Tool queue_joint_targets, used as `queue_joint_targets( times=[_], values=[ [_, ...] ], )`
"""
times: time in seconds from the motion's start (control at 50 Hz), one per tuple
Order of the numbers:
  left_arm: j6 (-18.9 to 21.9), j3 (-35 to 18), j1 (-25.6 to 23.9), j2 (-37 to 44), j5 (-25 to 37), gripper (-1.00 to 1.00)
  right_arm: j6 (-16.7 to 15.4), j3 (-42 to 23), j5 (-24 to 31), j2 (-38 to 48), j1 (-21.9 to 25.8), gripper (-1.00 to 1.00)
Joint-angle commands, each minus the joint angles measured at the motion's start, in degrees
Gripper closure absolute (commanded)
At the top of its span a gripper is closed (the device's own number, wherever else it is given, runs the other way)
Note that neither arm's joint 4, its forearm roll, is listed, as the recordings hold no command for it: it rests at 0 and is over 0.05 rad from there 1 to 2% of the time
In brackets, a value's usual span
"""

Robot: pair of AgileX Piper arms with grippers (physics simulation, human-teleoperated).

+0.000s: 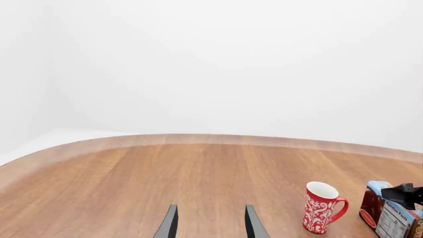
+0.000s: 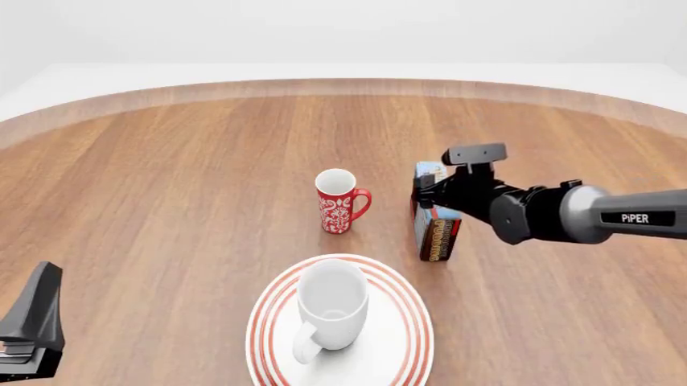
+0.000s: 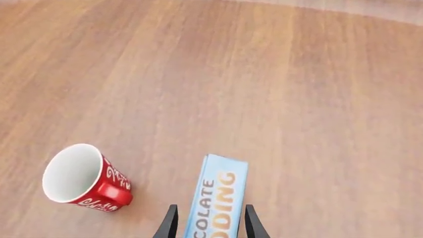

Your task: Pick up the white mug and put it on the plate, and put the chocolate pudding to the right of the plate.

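the table (image 2: 161,185) looks like smooth brown wood with fine grain and a soft sheen. the white mug (image 2: 331,305), the plate (image 2: 413,338) and the red mug (image 2: 339,202) look like glossy ceramic. the chocolate pudding (image 2: 438,229) looks like printed card. the right gripper (image 2: 421,195) is matt black.

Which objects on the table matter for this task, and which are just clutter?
Task items:
- glossy all-white mug, upright on the plate
- large round white plate with red rings
- light blue chocolate pudding carton, between the right gripper fingers

Not needed:
- red mug with white floral pattern, beyond the plate, left of the carton
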Motion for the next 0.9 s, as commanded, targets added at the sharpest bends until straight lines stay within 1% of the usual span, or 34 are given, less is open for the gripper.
queue_joint_targets(
  times=[0.02, 0.5, 0.88, 0.9],
  values=[
    [0.1, 0.0, -0.2, 0.0, 0.0, -1.00, 0.1, 0.0, -0.4, 1.2, 0.0, -1.00],
    [0.3, 0.0, -0.4, 0.0, -0.1, -1.00, 0.4, -0.8, -1.4, 4.8, 0.1, -1.00],
    [0.4, 0.0, -0.4, 0.0, -0.1, -1.00, 0.6, -0.2, -2.8, 7.0, -1.2, -1.00],
    [0.4, 0.0, -0.4, 0.0, -0.1, -1.00, 0.3, 0.0, -2.9, 7.3, -1.8, -1.00]
  ],
)
